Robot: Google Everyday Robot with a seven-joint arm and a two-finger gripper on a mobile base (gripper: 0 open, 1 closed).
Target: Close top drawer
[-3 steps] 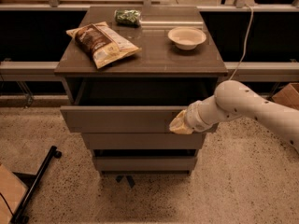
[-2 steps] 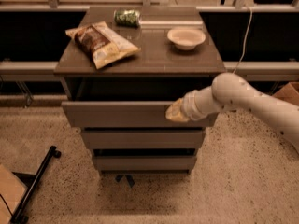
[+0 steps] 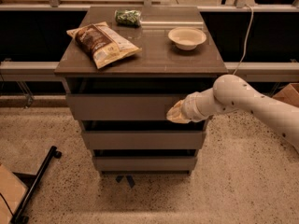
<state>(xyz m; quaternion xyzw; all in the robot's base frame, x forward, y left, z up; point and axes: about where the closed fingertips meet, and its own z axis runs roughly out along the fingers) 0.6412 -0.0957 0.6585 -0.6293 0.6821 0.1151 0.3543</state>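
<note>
The top drawer point(image 3: 121, 107) is a wide plain grey front, uppermost of three in the cabinet. It stands only slightly out from under the cabinet top, with a dark gap above it. My gripper point(image 3: 176, 113) comes in from the right on a white arm and is just in front of the right end of the drawer front. The second drawer point(image 3: 140, 139) and third drawer point(image 3: 142, 163) sit below it, each stepped a little further back.
On the cabinet top point(image 3: 154, 55) lie a brown chip bag point(image 3: 102, 43), a small green packet point(image 3: 128, 17) and a white bowl point(image 3: 187, 37). A black stand leg point(image 3: 35, 185) lies on the speckled floor at the left. A cardboard box point(image 3: 286, 94) is at the right.
The gripper has pushed the top drawer inward; the drawer front has moved back toward the cabinet and the open gap has shrunk. The arm has followed it in.
</note>
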